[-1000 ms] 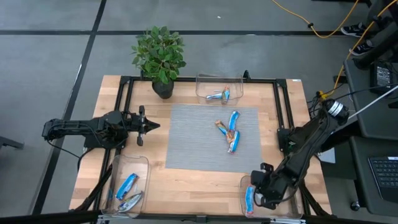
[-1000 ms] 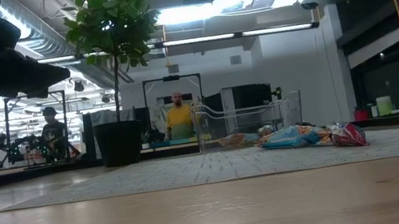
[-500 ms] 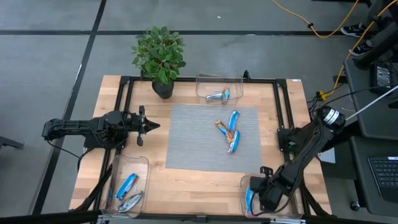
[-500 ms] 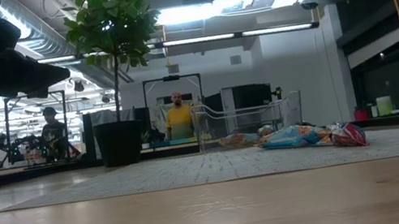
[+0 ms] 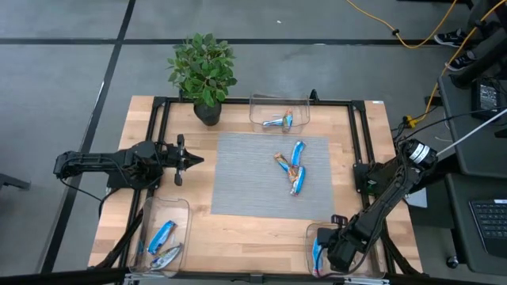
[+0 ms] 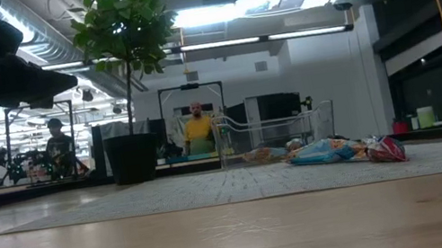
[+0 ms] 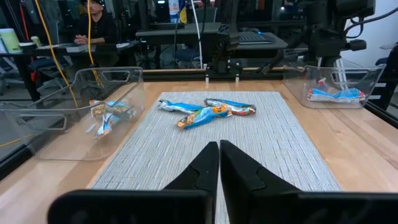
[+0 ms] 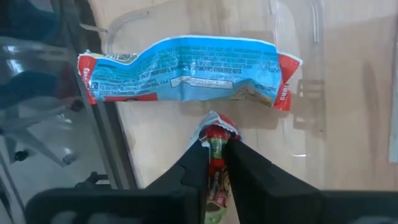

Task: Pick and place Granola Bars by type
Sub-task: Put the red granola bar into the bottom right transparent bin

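My right gripper (image 5: 334, 252) is over the clear bin at the near right (image 5: 346, 231), shut on an orange-red granola bar (image 8: 214, 163). A blue bar with red ends (image 8: 186, 71) lies flat on that bin's floor just beyond the fingertips; it also shows in the high view (image 5: 318, 253). Three bars, blue and orange-red (image 5: 293, 166), lie crossed on the grey mat (image 5: 245, 178). My left gripper (image 5: 190, 159) is shut and empty, hovering at the mat's left edge, pointing toward the table's right side. My right gripper pinches the orange-red bar between its two fingers, which lie along the bar. Only the bar's crinkled end (image 8: 214, 126) sticks out past the fingertips. The fingers point down into the bin, and the bar's end is just above the bin's floor, beside the blue bar.
A clear bin at the far edge (image 5: 279, 101) holds a silver and a blue bar (image 5: 279, 121). A clear bin at the near left (image 5: 181, 207) holds a blue and a silver bar (image 5: 162, 245). A potted plant (image 5: 203, 73) stands at the far left. People sit in the room behind.
My right gripper has moved a little toward the table's near edge and lower over the near right bin, still shut on the orange-red bar.
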Motion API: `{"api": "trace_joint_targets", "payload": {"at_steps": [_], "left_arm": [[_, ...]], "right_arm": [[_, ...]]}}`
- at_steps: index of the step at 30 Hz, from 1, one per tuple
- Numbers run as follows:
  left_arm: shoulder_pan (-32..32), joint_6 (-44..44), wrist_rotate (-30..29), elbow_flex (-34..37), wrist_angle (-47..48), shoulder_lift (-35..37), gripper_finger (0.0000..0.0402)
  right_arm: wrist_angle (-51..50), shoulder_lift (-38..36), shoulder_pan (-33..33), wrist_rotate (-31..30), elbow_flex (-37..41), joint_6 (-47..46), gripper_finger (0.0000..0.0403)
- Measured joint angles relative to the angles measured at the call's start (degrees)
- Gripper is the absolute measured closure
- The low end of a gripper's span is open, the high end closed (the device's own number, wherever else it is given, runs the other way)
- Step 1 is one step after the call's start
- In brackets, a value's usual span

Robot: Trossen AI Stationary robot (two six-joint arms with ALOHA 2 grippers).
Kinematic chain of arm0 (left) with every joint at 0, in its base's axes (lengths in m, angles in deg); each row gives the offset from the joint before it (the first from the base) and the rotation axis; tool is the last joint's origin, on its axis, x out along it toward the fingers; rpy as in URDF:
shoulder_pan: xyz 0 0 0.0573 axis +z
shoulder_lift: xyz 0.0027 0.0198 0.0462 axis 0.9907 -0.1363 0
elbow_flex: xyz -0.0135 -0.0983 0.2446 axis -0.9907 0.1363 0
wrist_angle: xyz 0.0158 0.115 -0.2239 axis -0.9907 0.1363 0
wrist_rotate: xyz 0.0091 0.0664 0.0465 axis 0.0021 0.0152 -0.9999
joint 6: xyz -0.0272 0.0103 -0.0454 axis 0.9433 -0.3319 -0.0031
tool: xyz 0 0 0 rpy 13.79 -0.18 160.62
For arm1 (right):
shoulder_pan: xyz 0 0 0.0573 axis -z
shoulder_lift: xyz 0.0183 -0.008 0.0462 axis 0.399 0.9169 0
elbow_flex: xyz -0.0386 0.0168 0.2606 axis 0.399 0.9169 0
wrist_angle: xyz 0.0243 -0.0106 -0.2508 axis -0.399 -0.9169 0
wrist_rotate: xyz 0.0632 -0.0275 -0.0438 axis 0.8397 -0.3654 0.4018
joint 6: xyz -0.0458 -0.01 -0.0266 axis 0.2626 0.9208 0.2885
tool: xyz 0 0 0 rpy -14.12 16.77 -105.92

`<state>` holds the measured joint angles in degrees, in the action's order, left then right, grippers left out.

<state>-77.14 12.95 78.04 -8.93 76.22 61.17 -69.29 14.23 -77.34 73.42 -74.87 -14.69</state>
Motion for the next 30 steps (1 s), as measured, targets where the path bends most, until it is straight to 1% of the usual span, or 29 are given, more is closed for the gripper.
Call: {"api": "trace_joint_targets", "payload": {"at_steps": [4, 12, 15, 18, 24, 27, 30], "left_arm": [[0.0, 0.0, 0.0, 0.0, 0.0, 0.0, 0.0389], [0.0, 0.0, 0.0, 0.0, 0.0, 0.0, 0.0395], [0.0, 0.0, 0.0, 0.0, 0.0, 0.0, 0.0394], [0.0, 0.0, 0.0, 0.0, 0.0, 0.0, 0.0390], [0.0, 0.0, 0.0, 0.0, 0.0, 0.0, 0.0392], [0.0, 0.0, 0.0, 0.0, 0.0, 0.0, 0.0395], [0.0, 0.0, 0.0, 0.0, 0.0, 0.0, 0.0395]], "right_arm": [[1.2, -0.1, 0.0, 0.0, 0.0, -0.5, 0.0340], [1.5, -0.5, 0.0, 0.0, 0.0, -5.0, 0.0334], [1.6, -1.1, 0.0, 0.0, 0.0, -6.3, 0.0316], [1.6, -1.8, 0.0, 0.3, 0.0, -6.4, 0.0287], [0.7, -3.1, 0.0, 4.3, 0.0, -7.9, 0.0231], [0.4, -4.1, 0.0, 6.2, 0.0, -8.6, 0.0217], [-0.2, -5.4, 0.0, 7.4, -0.5, -8.5, 0.0215]]}}
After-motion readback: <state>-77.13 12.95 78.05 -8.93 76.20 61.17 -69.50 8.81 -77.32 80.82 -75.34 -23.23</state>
